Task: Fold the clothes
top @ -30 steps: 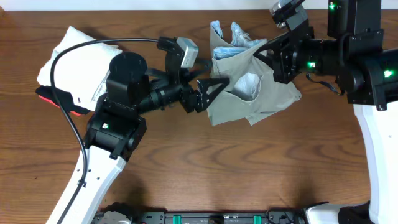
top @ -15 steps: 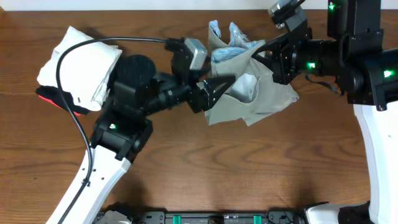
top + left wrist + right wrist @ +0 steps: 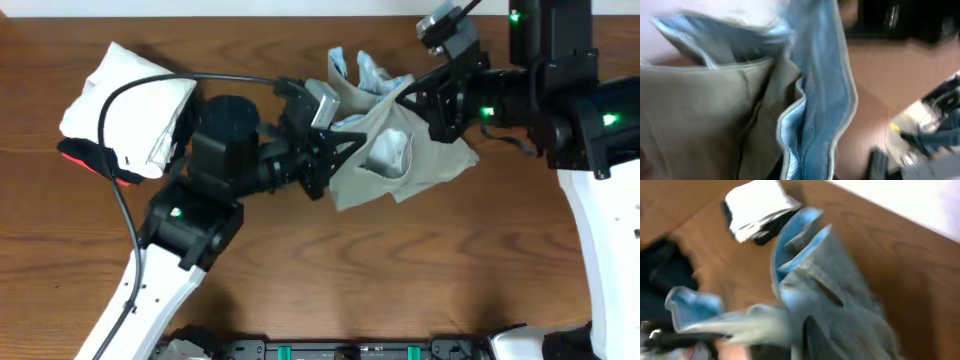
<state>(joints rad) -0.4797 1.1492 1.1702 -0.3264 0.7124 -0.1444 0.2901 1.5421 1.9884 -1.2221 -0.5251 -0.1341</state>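
Here, trousers [image 3: 415, 172] at left end effector [image 3: 338, 150]

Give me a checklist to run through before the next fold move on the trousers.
1. Left gripper holds the trousers' near edge: ok, as far as the overhead shows.
2. Right gripper holds the far edge: ok, likewise.
3. Trousers spread flat: not ok, bunched, with blue lining showing.
4. Trousers apart from the white folded garment: ok.
5. Bare table in front to lay them down: ok.
6. Fingers' bite checked in the wrist views: cannot tell, both are blurred.
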